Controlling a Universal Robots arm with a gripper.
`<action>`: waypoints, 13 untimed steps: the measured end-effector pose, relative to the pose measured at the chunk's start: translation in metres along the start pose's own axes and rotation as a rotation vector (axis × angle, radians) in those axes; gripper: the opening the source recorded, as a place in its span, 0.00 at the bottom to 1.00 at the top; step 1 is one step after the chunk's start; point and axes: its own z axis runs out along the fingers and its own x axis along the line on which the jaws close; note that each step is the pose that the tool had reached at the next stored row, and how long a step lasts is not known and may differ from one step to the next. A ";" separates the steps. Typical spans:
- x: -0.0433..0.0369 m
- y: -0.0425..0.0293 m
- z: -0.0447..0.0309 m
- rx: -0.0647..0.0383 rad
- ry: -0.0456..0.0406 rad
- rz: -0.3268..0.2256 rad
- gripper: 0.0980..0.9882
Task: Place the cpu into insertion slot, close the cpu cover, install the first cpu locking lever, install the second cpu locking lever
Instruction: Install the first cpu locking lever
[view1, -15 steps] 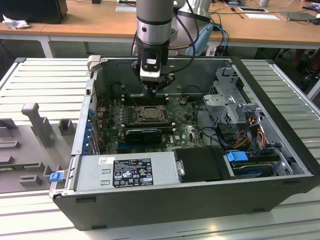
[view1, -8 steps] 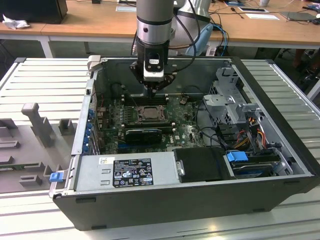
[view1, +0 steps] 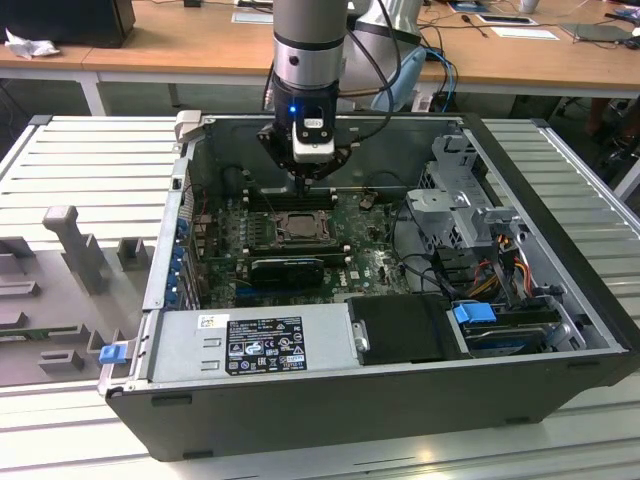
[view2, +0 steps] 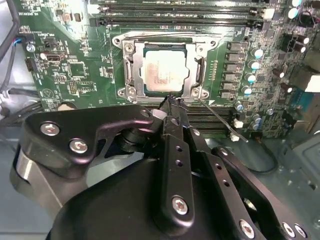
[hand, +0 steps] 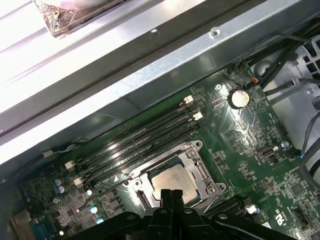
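An open computer case lies on its side, with a green board on its floor. A grey arm reaches straight down into the case and ends in a black gripper. The gripper hangs low over the board, and the slot is just below and in front of it.

In both wrist views the fingers are pressed together with nothing between them. Their tips are at the slot's near edge. The cover lies flat over the slot just beyond the fingertips. The pale cpu is seated inside and shows through the cover's window. A thin metal lever slants away from the slot's corner, right beside the tips.
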 end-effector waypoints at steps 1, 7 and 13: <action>0.0000 0.0000 0.0000 0.000 0.0005 -0.013 0.01; 0.0000 0.0000 0.0000 0.002 0.0062 -0.145 0.01; 0.0000 0.0000 0.0000 0.003 0.0092 -0.218 0.01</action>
